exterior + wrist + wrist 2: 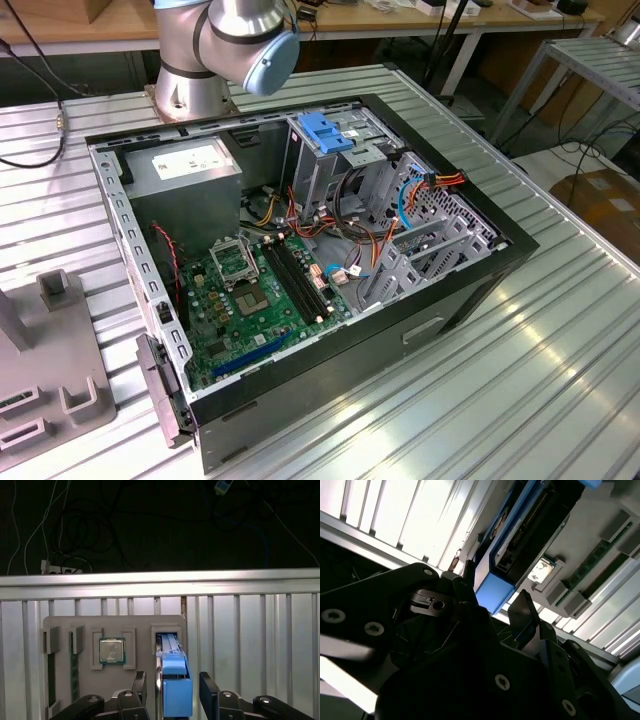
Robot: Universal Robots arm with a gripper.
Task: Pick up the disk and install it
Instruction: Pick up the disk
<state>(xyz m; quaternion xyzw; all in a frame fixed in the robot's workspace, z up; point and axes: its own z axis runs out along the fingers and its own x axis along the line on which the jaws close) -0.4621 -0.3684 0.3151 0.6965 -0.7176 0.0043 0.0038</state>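
the jaws stand wide, one on each side of the disk (176,692), and neither looks to be touching it. the disk sits on edge in a slot of the grey holder (145,622), with a processor chip (112,651) in the next pocket, all on the ribbed surface (250,630). my worry is an uneven squeeze: one jaw landing first could cock the disk in its slot or slip on the blue rail. farther off, loose cables (430,185) crowd the drive cage (310,175) in the open computer case (300,390) and could snag it.
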